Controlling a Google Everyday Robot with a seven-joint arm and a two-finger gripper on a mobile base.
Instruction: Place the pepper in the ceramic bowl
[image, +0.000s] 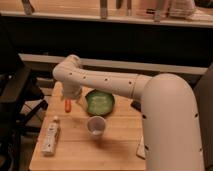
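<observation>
The pepper (67, 105) is small and orange-red, near the left part of the wooden table (75, 155), just left of the ceramic bowl. The ceramic bowl (100, 102) is round and glossy green and sits in the table's middle toward the back. My gripper (73, 97) hangs from the white arm, right above the pepper's upper end and beside the bowl's left rim. It does not hold the pepper, but I cannot tell whether it touches it.
A white cup (96, 125) stands in front of the bowl. A white bottle (51, 137) lies at the front left. A black bar (135, 105) peeks out right of the bowl, and a white object (141, 147) lies behind the arm (165, 115). A dark chair (17, 100) stands left.
</observation>
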